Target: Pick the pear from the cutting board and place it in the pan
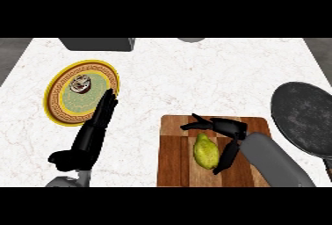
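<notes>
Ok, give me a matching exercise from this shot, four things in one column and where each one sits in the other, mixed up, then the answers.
Things:
1. pear
2. pan
3. plate
4. left robot hand

Places:
A. at the counter's right edge
B. far left of the counter, holding a small round item
C. lying on the cutting board
D. stretched out straight beside the plate's right rim

Pairs: 1-C, 2-A, 3-B, 4-D

Yellow-green pear [205, 151] lies on wooden cutting board [174, 154] — dark pan [304, 118] rightward.
</notes>
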